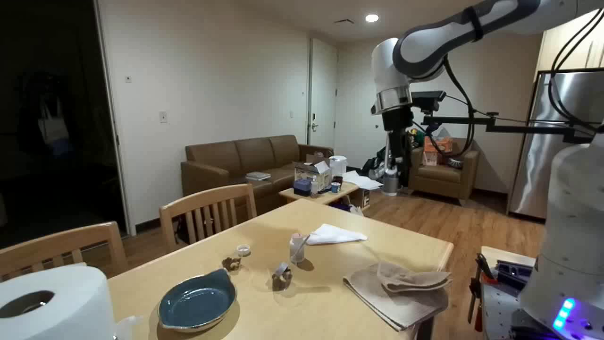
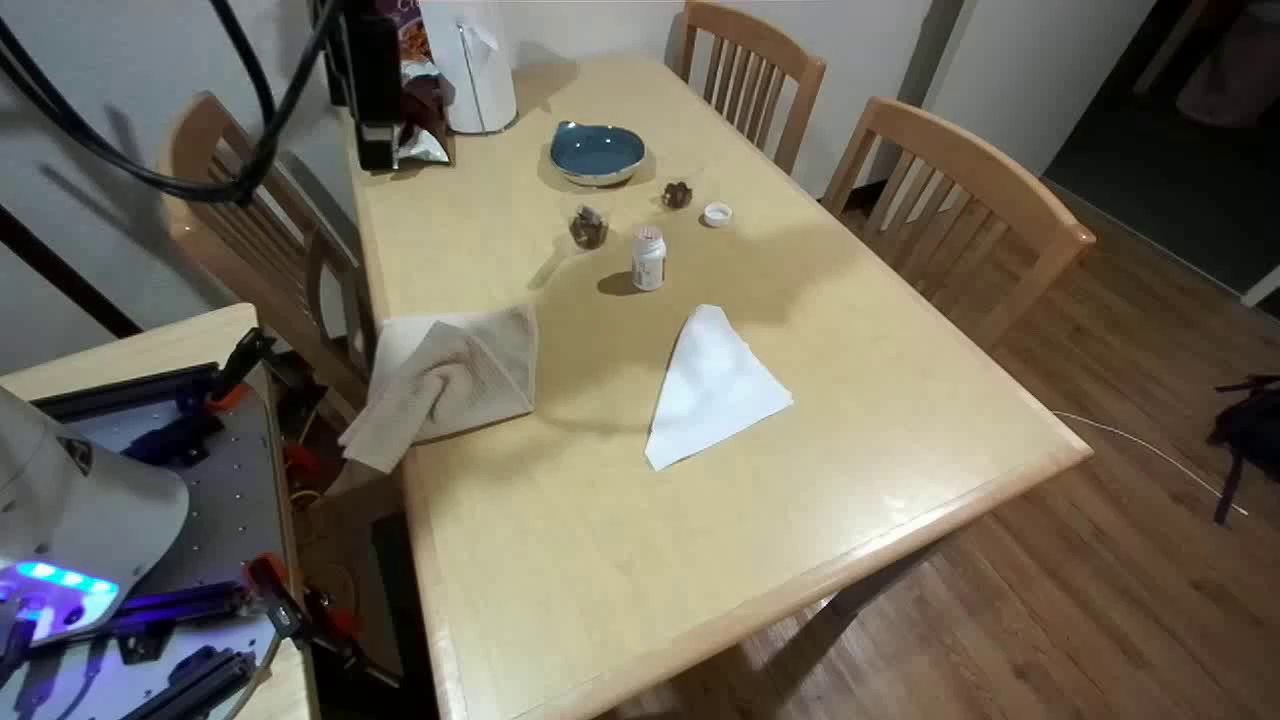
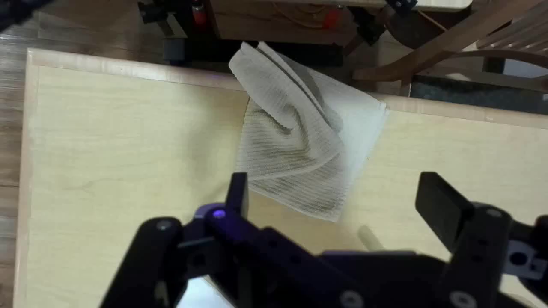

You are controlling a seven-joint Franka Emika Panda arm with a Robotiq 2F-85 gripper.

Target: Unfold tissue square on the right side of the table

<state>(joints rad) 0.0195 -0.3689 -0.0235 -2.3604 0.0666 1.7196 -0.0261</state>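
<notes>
- The white tissue (image 2: 712,385) lies folded into a triangle on the wooden table (image 2: 690,570), near the pill bottle (image 2: 648,260).
- Gripper (image 3: 336,196) hangs above, jaws spread, nothing between them.
- Step, presumably: approaching; next calls for pinching 1 upper-layer corner and drawing it back.

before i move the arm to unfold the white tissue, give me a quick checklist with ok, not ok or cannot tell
1. Jaws open: ok, wide apart with nothing between them in the wrist view.
2. Jaws lowered to the tissue: not ok, they hang well above the table.
3. Gap between tissue and bottle: ok, bare table shows in an exterior view.
4. Gap between tissue and cloth: ok, they lie apart.
5. Loose layer to pinch: cannot tell, no separate edge shows clearly.
</notes>
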